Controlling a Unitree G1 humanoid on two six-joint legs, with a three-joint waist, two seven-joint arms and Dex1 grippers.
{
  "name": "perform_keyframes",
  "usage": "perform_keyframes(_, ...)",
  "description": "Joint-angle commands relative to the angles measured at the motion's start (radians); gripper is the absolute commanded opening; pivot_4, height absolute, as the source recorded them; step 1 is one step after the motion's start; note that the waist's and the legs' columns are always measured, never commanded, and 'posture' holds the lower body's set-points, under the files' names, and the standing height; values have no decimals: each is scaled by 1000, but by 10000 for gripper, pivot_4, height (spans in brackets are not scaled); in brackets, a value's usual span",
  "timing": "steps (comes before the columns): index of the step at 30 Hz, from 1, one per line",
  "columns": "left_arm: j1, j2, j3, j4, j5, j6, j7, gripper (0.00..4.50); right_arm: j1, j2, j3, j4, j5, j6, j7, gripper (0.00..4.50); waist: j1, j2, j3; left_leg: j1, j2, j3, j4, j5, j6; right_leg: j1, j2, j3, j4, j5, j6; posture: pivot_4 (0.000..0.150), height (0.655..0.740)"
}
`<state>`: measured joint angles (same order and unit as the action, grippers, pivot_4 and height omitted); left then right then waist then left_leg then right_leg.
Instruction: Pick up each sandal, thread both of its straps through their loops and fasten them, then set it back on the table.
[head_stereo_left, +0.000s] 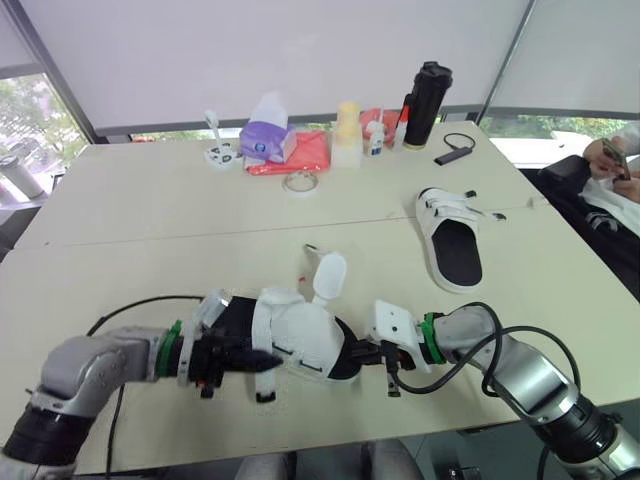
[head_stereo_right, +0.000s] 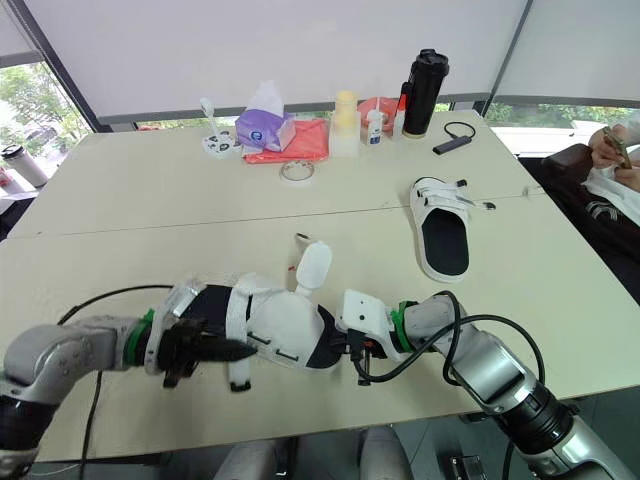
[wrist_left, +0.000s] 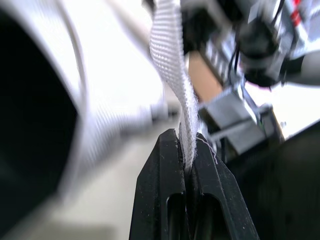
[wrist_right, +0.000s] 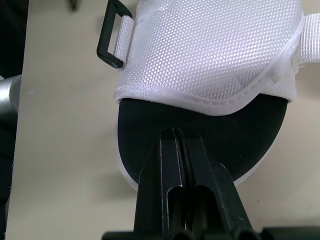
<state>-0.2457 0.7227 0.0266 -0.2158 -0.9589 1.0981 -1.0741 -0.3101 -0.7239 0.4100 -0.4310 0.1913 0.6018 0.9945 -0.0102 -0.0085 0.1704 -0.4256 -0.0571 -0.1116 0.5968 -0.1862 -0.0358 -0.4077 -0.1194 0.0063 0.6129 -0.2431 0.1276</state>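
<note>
Working a white sandal between both arms at the near edge of the pale worktop. Pinching a white woven strap in the left gripper, black fingers closed tight on the webbing, at the sandal's left end. Meeting the opposite end with the right gripper, fingers drawn together with barely a slit between them, tips lying over the black footbed just below the white mesh upper; not clear whether pinching any of it. Showing a black plastic loop hanging off one corner of that upper, with nothing threaded through it. Standing up from the sandal's far side, a second white strap, loose. Lying flat and sole-down well apart on the right half of the worktop, the second sandal, its straps splayed open. Lining the far edge: a black tumbler, a purple tissue pack on a red cloth, a pale yellow bottle, a roll of tape and a black cable. Resting at the far right edge, a person's hands, clear of the sandals.
</note>
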Motion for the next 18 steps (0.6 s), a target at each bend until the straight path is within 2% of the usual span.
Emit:
perform_keyframes(1, -49, -15, 38, 2, -53, 36, 24, 340, 3, -2, 17, 20, -21, 15, -5, 0, -1, 0, 0, 0, 0, 0, 0, 0, 0, 0, 0, 0, 0, 0, 0, 1500, 7400)
perform_keyframes(12, -226, 1, 66, 76, -70, 43, -9, 340, -32, 8, 21, 35, -45, -23, -14, 0, -2, -2, 1, 0, 0, 0, 0, 0, 0, 0, 1, 0, 1, 0, 0, 1500, 7400)
perform_keyframes(18, -281, 14, 65, 78, -76, 55, -28, 340, -102, 43, 49, 105, -88, -93, -10, 0, -7, -3, 2, 1, 0, 0, 0, 0, 0, 0, 2, 0, 2, 0, 0, 1500, 7400)
